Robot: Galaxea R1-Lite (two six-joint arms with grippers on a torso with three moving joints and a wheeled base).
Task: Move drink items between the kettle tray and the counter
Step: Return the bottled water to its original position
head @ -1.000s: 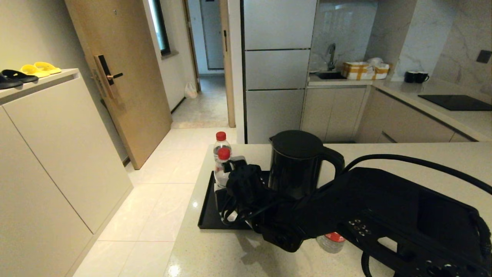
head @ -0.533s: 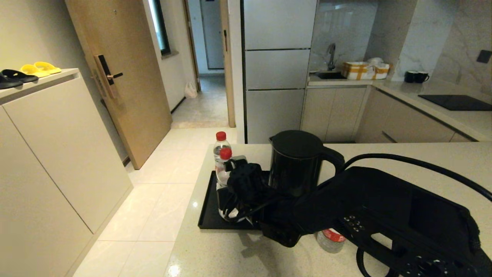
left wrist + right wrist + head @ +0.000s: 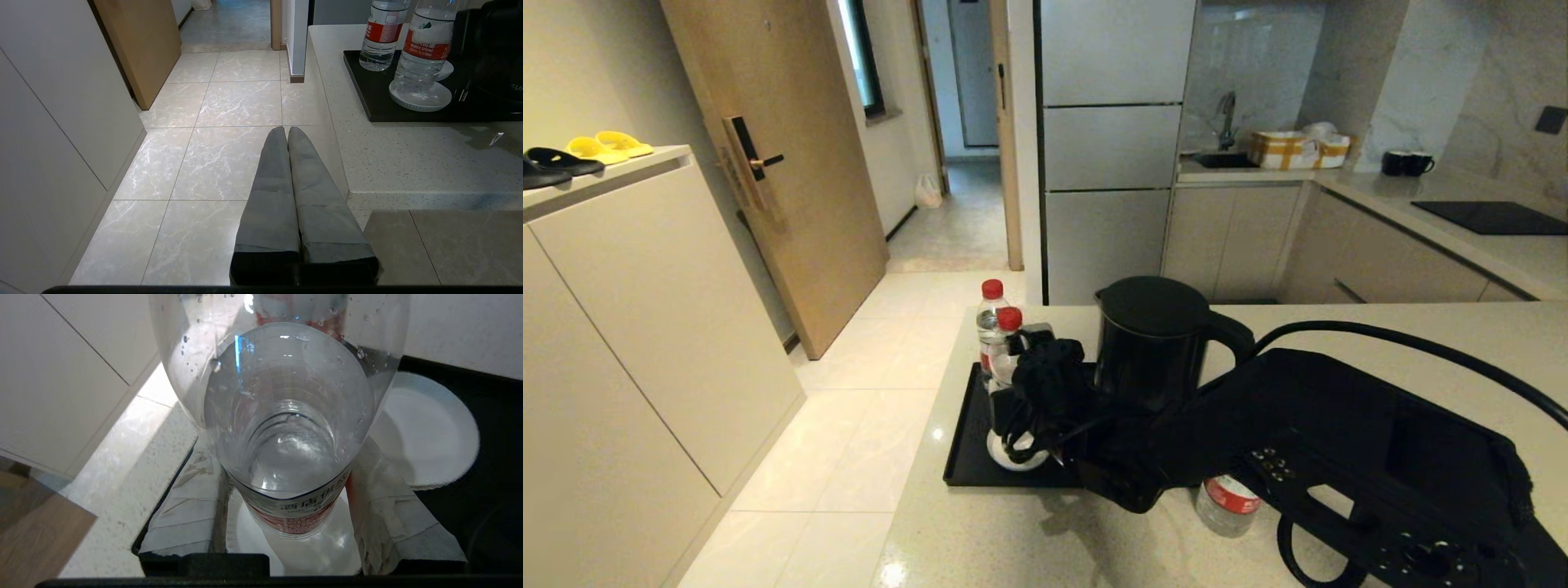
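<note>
My right gripper (image 3: 1015, 377) is shut on a clear water bottle (image 3: 1006, 353) with a red cap, over the left end of the black kettle tray (image 3: 968, 431). In the right wrist view the taped fingers (image 3: 186, 506) press both sides of that bottle (image 3: 286, 428). Its base is at or just above a white coaster (image 3: 1016, 456); I cannot tell if they touch. A second bottle (image 3: 989, 314) stands on the tray just behind. A third bottle (image 3: 1227, 502) stands on the beige counter (image 3: 980, 539) beneath my right arm. My left gripper (image 3: 287, 130) is shut and empty, over the floor beside the counter.
The black kettle (image 3: 1156, 343) stands on the tray right of the held bottle. A second white coaster (image 3: 429, 428) lies on the tray close by. The counter's left edge (image 3: 327, 122) drops to tiled floor. A cream cabinet (image 3: 645, 310) with slippers stands far left.
My right gripper has moved slightly up and to the right with the bottle. The white coaster under it has come into view.
</note>
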